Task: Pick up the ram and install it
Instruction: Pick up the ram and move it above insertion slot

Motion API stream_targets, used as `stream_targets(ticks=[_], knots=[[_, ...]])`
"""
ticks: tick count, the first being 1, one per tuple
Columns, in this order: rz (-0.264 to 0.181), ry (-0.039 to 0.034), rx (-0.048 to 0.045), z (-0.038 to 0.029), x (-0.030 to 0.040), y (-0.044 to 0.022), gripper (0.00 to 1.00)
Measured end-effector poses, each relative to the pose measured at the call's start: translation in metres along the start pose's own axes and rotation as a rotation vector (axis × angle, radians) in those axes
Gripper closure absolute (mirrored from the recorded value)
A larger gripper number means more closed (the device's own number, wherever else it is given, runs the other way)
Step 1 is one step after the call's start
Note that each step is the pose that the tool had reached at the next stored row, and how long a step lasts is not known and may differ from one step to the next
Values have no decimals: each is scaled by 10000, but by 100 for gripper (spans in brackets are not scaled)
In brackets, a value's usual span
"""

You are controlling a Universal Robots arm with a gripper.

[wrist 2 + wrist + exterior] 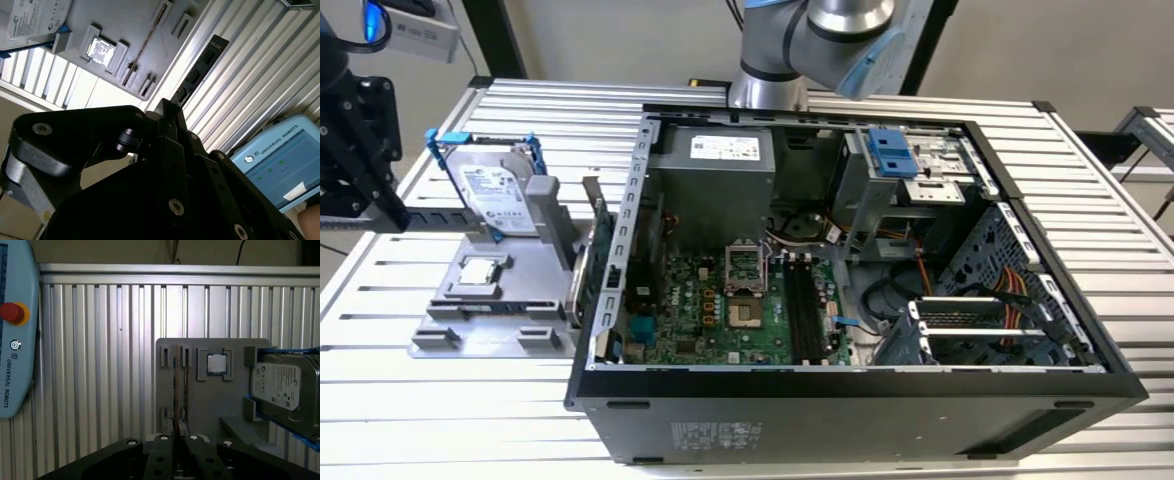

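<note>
The ram [200, 70], a long dark board with black chips, sticks out from my gripper [169, 107], whose fingers are shut on its near end. In the first wrist view its thin edge [176, 390] rises from the gripper [180, 437] and crosses the grey holder [200, 405] far below. Another thin stick [142, 47] stands on edge in the holder's slots. In the exterior view the open computer case [854, 400] shows the motherboard's long black slots [801, 310].
On the grey holder [454, 310] sit a silver hard drive with blue handles [500, 190] and a small square processor chip [480, 270]. A blue-and-grey teach pendant [15, 330] is close to the gripper. Black equipment [354, 150] stands at the exterior view's left edge.
</note>
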State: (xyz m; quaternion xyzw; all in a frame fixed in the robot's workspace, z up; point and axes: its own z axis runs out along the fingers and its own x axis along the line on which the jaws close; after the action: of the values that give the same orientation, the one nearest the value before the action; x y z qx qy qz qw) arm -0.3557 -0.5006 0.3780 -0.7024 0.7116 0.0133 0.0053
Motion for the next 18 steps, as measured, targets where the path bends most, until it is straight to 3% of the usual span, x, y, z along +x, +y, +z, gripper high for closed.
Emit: stream_targets(ticks=[5,11,18], knots=[[0,1,-1,-1,0,-20,100],[0,-1,1,-1,-1,-88,100],[-2,1,-1,-2,-1,-106,100]])
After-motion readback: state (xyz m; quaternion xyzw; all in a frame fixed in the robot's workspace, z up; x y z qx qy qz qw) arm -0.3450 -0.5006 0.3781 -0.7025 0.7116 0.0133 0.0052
